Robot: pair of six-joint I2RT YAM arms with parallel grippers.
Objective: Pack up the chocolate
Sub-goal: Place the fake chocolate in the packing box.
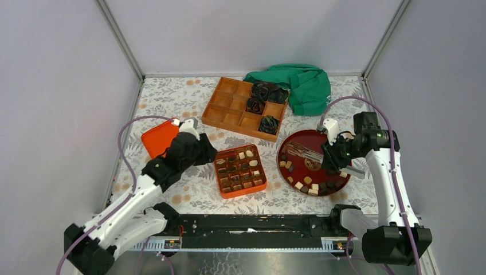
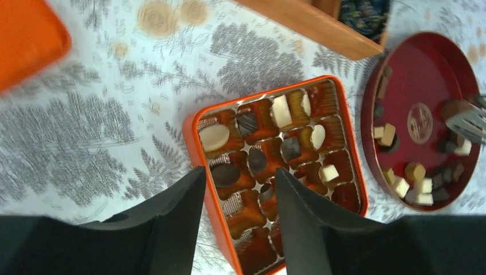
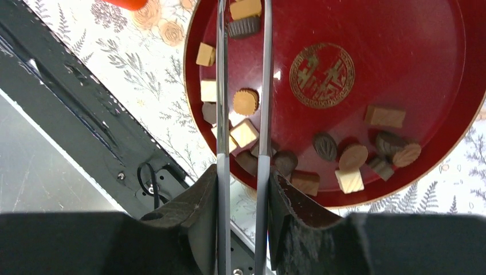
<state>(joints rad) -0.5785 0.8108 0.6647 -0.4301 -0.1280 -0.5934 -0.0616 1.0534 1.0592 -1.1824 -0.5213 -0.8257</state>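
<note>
Red lacquered plate (image 1: 309,143), right of centre in the overhead view, gold emblem at its middle; it bears loose chocolate (image 3: 245,133) in dark brown, tan and cream pieces, strewn mostly along its lower rim. Orange box (image 1: 216,172), centre of the frame just left of the plate, is divided into small cells; several cells hold a piece of chocolate and others are bare. Orange lid (image 1: 157,138) lies apart, to the left. Wooden compartment tray (image 1: 229,103), upper centre, holds black crinkled rosettes (image 1: 262,91) in its right-hand cells. Green cloth (image 1: 304,86) sits crumpled at the upper right, just beside the tray. Floral tablecloth (image 1: 172,103) lies under all of it. Left gripper (image 2: 239,189) is at the box's left side, fingers released and spread, the box's near corner showing in the gap between them; it grasps nothing. Right gripper (image 3: 242,172) hangs over the plate's lower right, clenched on metal tongs (image 3: 265,86), one finger pressed to each blade. The blades run out across the plate above the pieces. The tong tips leave the top of the wrist view, so I cannot tell whether they pinch a piece.
</note>
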